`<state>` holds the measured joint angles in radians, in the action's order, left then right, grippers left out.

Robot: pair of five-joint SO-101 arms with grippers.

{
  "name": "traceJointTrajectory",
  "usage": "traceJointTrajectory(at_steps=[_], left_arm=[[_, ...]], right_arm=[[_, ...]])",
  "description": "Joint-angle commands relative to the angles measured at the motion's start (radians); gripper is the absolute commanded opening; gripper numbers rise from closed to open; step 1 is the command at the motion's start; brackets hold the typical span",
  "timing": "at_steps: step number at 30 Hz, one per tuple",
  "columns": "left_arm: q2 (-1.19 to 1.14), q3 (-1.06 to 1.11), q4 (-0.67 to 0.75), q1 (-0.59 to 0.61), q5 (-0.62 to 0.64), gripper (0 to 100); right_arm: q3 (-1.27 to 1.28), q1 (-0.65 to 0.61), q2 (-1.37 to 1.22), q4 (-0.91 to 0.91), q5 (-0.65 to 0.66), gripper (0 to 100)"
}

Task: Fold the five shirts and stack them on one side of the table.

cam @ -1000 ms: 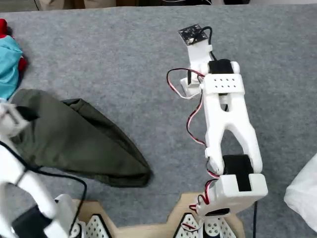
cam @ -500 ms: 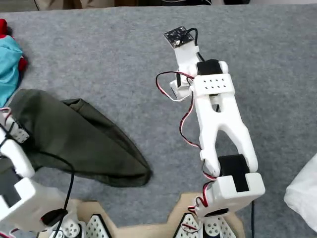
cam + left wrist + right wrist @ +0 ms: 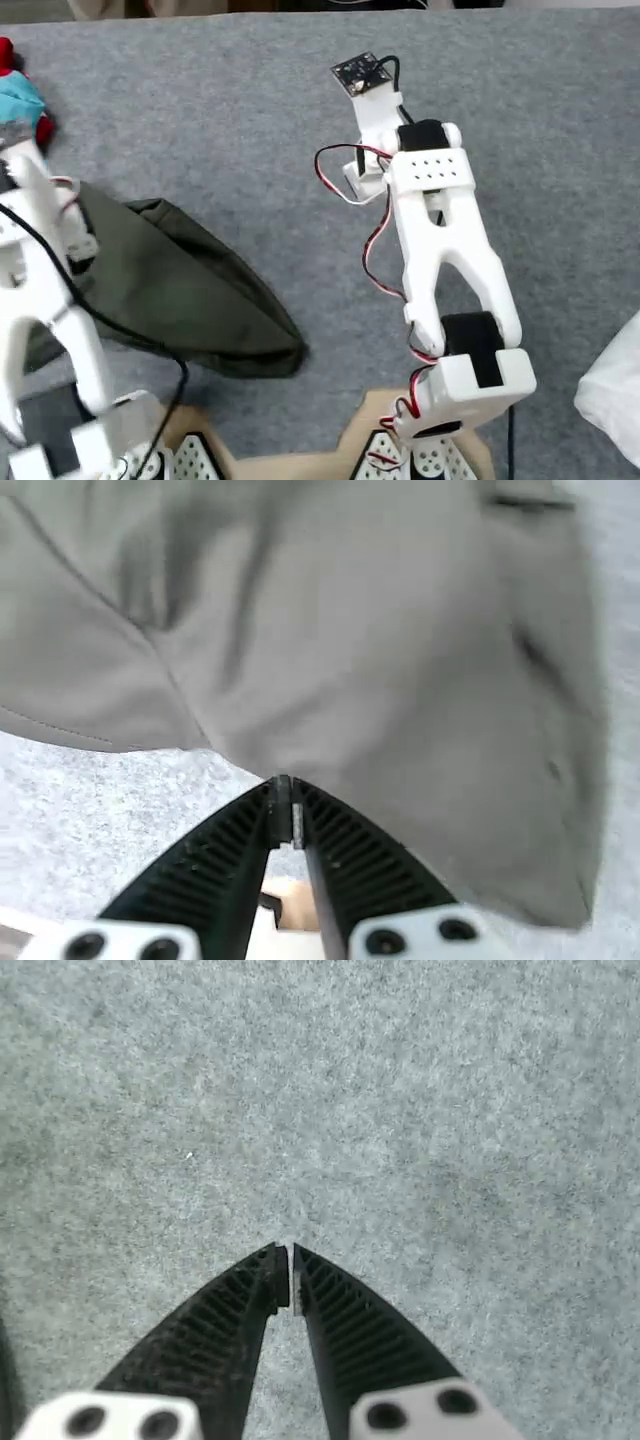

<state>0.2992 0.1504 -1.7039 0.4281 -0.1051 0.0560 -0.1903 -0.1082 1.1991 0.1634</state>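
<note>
Table (image 3: 220, 100) from above: an olive shirt (image 3: 190, 300) lies crumpled in a rough wedge at the near left, partly under the left arm (image 3: 40, 260). A teal shirt (image 3: 18, 100) and a red shirt (image 3: 8, 52) sit bunched at the far left corner, and a white cloth (image 3: 612, 385) lies at the right edge. The right arm (image 3: 440, 230) stretches over bare surface mid-table, well apart from every garment. Left wrist view: the left gripper (image 3: 285, 805) is clenched, tips meeting just at the olive shirt's hem, with no cloth visibly pinched. Right wrist view: the right gripper (image 3: 290, 1265) is likewise clenched on nothing, above bare table. Handling, as judged: the fabric looks light, limp and unbreakable. It will sag and drag, so a hem corner or shoulder seam seems the best hold, spread flat before folding.
</note>
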Motion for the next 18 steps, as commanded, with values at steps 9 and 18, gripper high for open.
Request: traceJointTrajectory(at_steps=[9,18], left_arm=[[0.298,0.222,0.192,0.077,-0.002,16],[0.036,0.192,0.405,0.45,-0.002,32]], right_arm=[[-0.044,-0.012,0.002,0.008,0.009,2.1],[-0.044,-0.013,0.002,0.008,0.009,2.2]])
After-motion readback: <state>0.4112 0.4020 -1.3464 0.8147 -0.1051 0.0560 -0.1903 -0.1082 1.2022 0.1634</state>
